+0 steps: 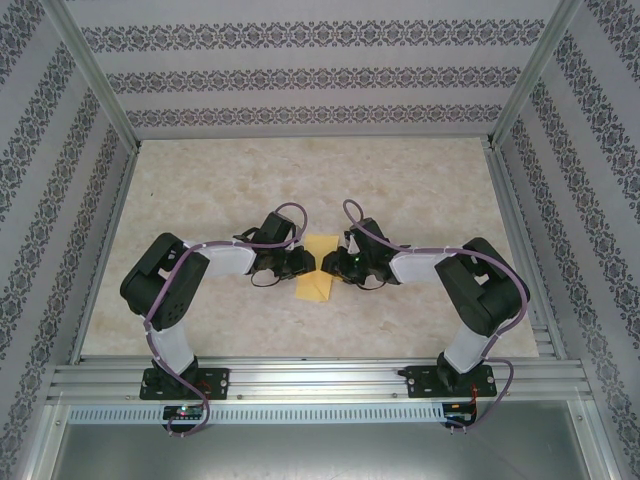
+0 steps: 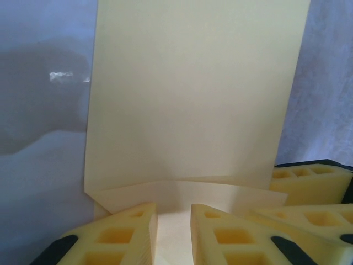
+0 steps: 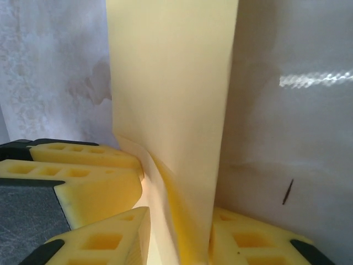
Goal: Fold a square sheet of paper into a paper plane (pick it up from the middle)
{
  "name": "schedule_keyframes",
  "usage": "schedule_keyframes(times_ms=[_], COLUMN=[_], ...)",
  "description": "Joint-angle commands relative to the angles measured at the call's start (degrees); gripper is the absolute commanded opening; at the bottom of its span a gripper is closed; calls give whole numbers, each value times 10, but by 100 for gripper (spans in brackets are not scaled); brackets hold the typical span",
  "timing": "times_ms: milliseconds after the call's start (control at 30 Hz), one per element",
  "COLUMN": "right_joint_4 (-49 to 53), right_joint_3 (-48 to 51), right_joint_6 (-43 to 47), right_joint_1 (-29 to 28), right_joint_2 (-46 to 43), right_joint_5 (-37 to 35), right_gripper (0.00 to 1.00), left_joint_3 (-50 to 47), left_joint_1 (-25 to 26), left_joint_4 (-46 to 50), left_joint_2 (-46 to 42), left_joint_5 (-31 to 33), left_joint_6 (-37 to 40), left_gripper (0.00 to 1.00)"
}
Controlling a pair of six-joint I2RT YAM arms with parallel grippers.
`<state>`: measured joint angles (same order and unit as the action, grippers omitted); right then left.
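Two grippers, left [image 1: 303,263] and right [image 1: 331,264], meeting mid-tabletop [image 1: 420,190] over folded yellow paper [image 1: 316,270]. Left fingers [image 2: 124,234] narrowly parted, paper edge between. Right fingers [image 3: 110,240] parted around the paper's fold.

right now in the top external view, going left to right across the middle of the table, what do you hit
left arm's elbow → left gripper → square sheet of paper → right gripper → right arm's elbow
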<state>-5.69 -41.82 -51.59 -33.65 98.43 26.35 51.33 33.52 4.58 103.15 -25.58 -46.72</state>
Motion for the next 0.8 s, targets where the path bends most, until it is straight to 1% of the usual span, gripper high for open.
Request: schedule_keyframes(times_ms=[0, 100, 200, 300, 367, 467, 500, 567, 600, 733, 767], right_joint_4=[-36, -52, -56, -53, -56, -55, -46, -22, -9, 59, 90], right_joint_3=[13, 20, 22, 23, 25, 25, 21, 12, 7, -18, -29], right_joint_6=[-7, -12, -11, -5, -4, 1, 4, 15, 21, 45, 56], right_joint_1=[-2, -3, -4, -6, -6, -6, -5, -5, -4, -4, -5], right_joint_2=[-7, -11, -9, -4, -5, -14, -19, -30, -38, -75, -86], right_joint_5=[12, 16, 21, 19, 21, 23, 20, 13, 10, -11, -21], right_gripper=[33, 34, 31, 26, 21, 19, 17, 11, 9, 5, 3], left_joint_3=[13, 12, 13, 12, 11, 9, 5, -4, -12, -35, -41], left_joint_1=[6, 7, 6, 6, 6, 6, 6, 4, 2, -6, -9], left_joint_4=[21, 22, 22, 16, 12, 8, 8, 10, 13, 46, 61], left_joint_2=[-18, -19, -20, -24, -29, -47, -58, -86, -106, -186, -209], left_joint_5=[13, 15, 16, 15, 12, 13, 17, 38, 53, 111, 131], left_joint_6=[14, 14, 12, 7, 5, -3, -7, -16, -20, -20, -17], left_gripper=[24, 24, 24, 24, 24, 26, 27, 28, 31, 35, 35])
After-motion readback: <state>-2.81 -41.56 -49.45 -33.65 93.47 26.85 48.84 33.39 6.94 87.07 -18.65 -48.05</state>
